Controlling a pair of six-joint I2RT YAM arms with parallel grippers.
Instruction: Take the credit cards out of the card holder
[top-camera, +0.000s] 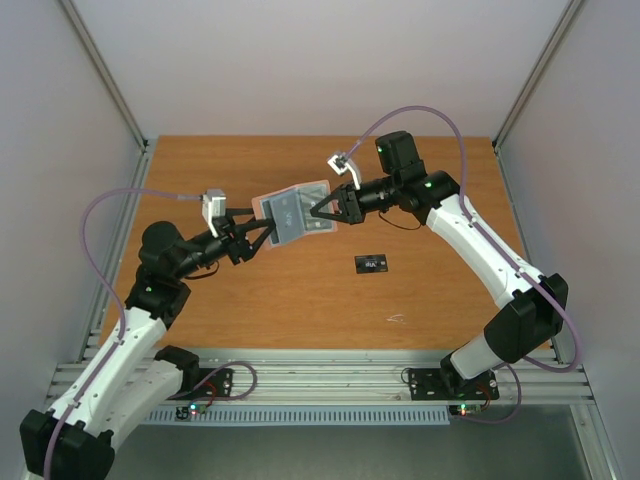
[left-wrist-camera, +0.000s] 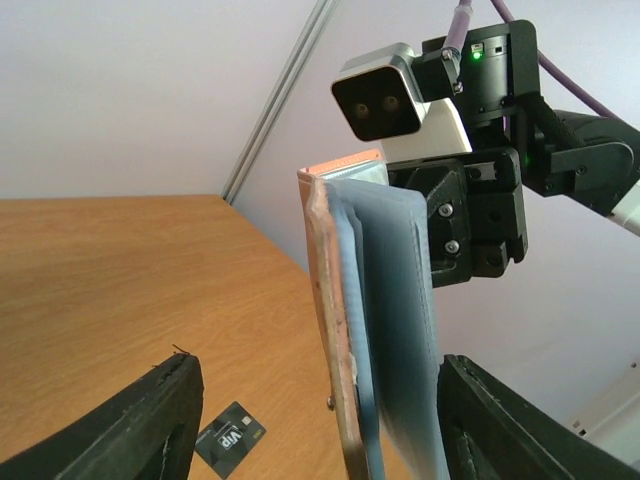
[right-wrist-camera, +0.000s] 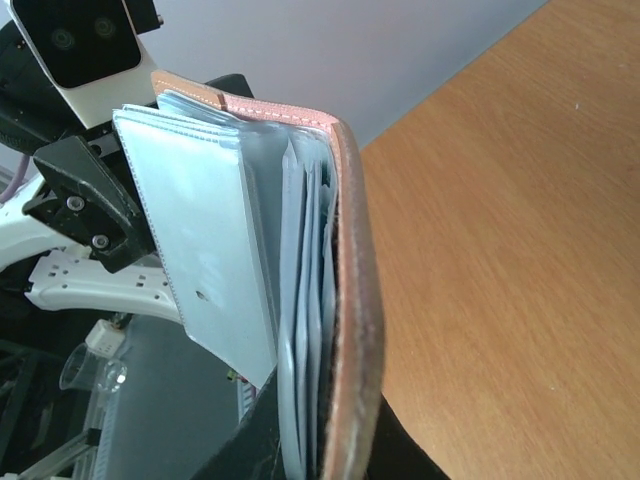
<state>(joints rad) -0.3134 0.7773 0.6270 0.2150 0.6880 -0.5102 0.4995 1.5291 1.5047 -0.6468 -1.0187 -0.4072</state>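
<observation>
Card holder (top-camera: 293, 213): off the table (top-camera: 250, 320), held in the air between the two arms at mid-table, toward the far side. The tan cover is on one side and the blue-grey sleeves (right-wrist-camera: 215, 230) fan out on the other.

Step in hand (my reading): draw a card out of a sleeve while the other arm steadies the holder.

- One arm should keep a firm pinch on the cover edge only. A pinch across the sleeves would trap the cards.
- The picking fingers should go onto a single exposed card edge and pull along the pocket's opening, not across it.
- The sleeves are floppy, so a slow pull is needed or the whole holder swings.
- No green or blue card edge shows in either wrist view, so the pocket mouth has to be found first.

Right gripper (top-camera: 318, 212): fingers pressed together on the holder's edge, carrying it. In its own wrist view the cover runs down into the dark fingers.

Left gripper (top-camera: 267, 231): fingers (left-wrist-camera: 150, 420) spread wide, astride the holder's other end. One is clear of the tan cover. The other is just beside the outer sleeve, and I cannot tell whether it touches.

Black card (top-camera: 371, 264): flat on the table, well apart from the holder, already out.
</observation>
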